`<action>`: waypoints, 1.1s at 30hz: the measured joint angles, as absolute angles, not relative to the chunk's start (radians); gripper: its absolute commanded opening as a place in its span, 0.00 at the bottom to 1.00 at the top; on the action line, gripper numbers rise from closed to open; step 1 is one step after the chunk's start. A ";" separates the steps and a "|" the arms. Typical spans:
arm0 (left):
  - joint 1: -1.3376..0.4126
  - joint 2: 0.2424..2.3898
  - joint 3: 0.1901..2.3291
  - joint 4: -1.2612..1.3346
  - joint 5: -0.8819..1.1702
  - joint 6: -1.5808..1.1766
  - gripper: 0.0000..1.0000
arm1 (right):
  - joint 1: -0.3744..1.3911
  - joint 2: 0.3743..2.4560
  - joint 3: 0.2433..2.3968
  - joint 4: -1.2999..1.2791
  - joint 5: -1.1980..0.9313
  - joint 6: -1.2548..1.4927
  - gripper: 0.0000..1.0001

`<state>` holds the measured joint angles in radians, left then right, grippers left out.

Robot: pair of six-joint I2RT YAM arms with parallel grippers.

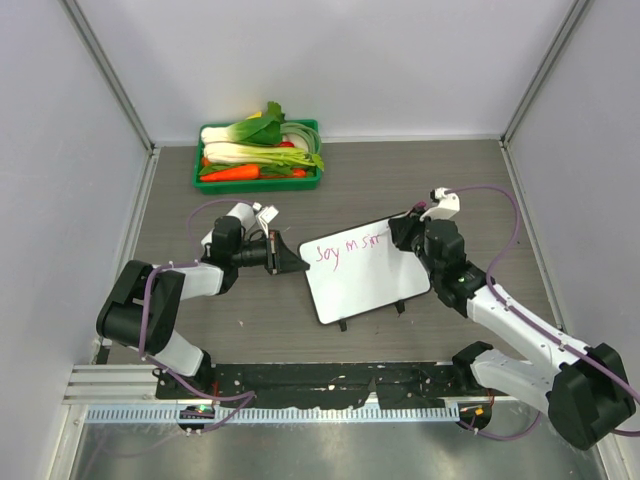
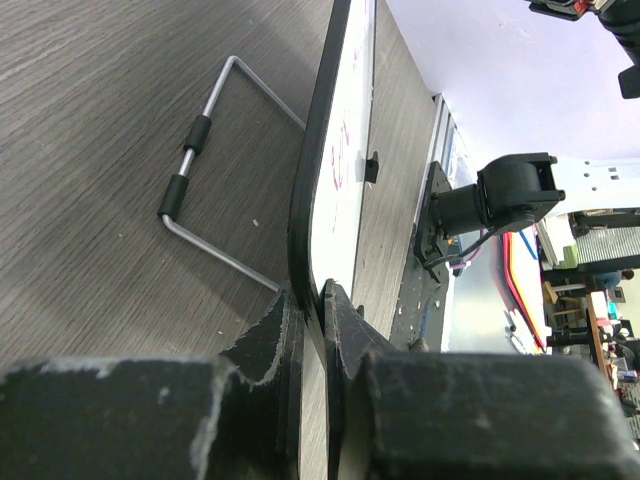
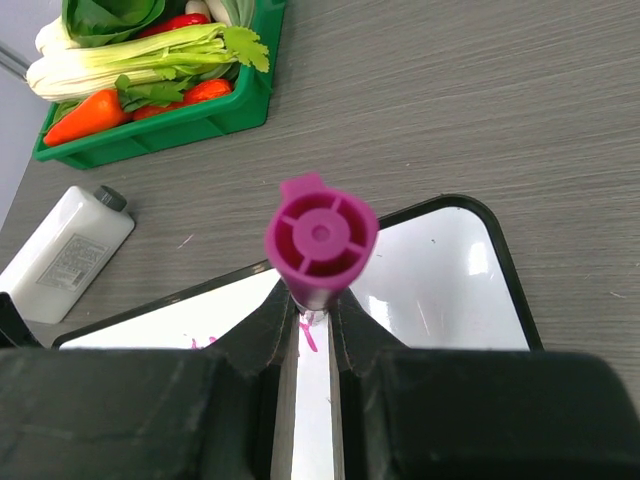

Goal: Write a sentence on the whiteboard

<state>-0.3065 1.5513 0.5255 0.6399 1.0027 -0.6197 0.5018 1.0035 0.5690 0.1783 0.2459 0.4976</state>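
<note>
The whiteboard (image 1: 365, 275) lies tilted on its wire stand at the table's middle. A short pink sentence (image 1: 345, 248) runs along its top edge. My left gripper (image 1: 291, 255) is shut on the board's left edge. In the left wrist view its jaws clamp the thin dark rim of the whiteboard (image 2: 322, 190). My right gripper (image 1: 402, 233) sits over the board's upper right corner, shut on a magenta marker (image 3: 320, 238). The marker points down at the whiteboard (image 3: 440, 290), and a pink stroke (image 3: 309, 337) shows just below it.
A green tray (image 1: 258, 182) of vegetables stands at the back left; the right wrist view also shows this green tray (image 3: 200, 118). A white bottle (image 3: 65, 255) lies beside the board's far left corner. The board's wire stand (image 2: 205, 180) rests on the table.
</note>
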 measured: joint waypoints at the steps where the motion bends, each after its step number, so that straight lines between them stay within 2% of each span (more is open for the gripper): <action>1: -0.307 1.551 0.525 0.640 1.003 -0.620 0.00 | 0.500 1.003 0.569 0.179 0.247 0.500 0.01; 33: -0.307 1.552 0.525 0.643 1.006 -0.620 0.00 | 0.482 0.918 0.528 0.127 0.215 0.503 0.01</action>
<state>-0.3065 1.5520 0.5255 0.6434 1.0061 -0.6197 0.4824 0.9180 0.5278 0.1272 0.2153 0.5030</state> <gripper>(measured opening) 0.107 0.180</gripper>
